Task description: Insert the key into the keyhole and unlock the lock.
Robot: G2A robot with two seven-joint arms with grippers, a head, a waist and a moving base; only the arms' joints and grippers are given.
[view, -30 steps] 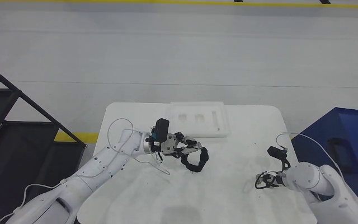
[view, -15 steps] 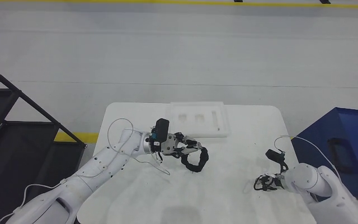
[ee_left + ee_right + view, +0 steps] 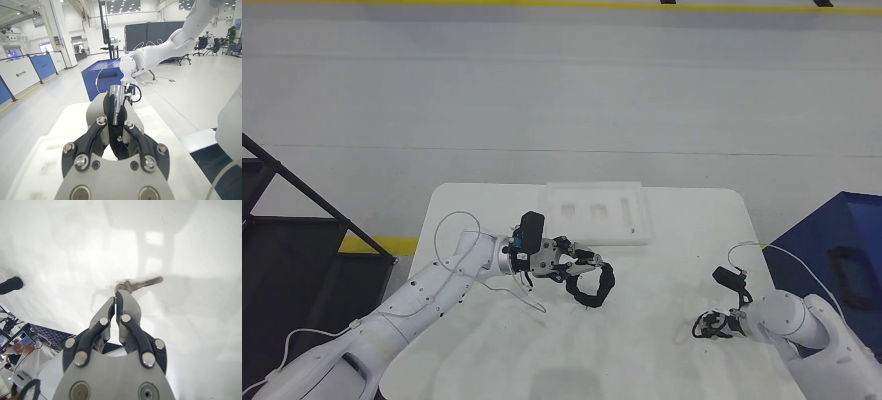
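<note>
Right wrist view puts the job at an early stage. The right gripper (image 3: 115,297) is down at the white table (image 3: 179,332), fingers drawn together with the head of the key (image 3: 145,281) caught at their very tips (a thin hold, as far as I can judge). The blade sticks out sideways, close over the surface. Lifting the key, carrying it across, inserting it and turning it are all left to do. Well apart across the table, the left gripper (image 3: 114,113) is clamped around the black cable lock (image 3: 116,98), holding it off the table with its chrome cylinder pointing toward the other arm. The left forearm lies low and level, and the right wrist angles down at the tabletop.
</note>
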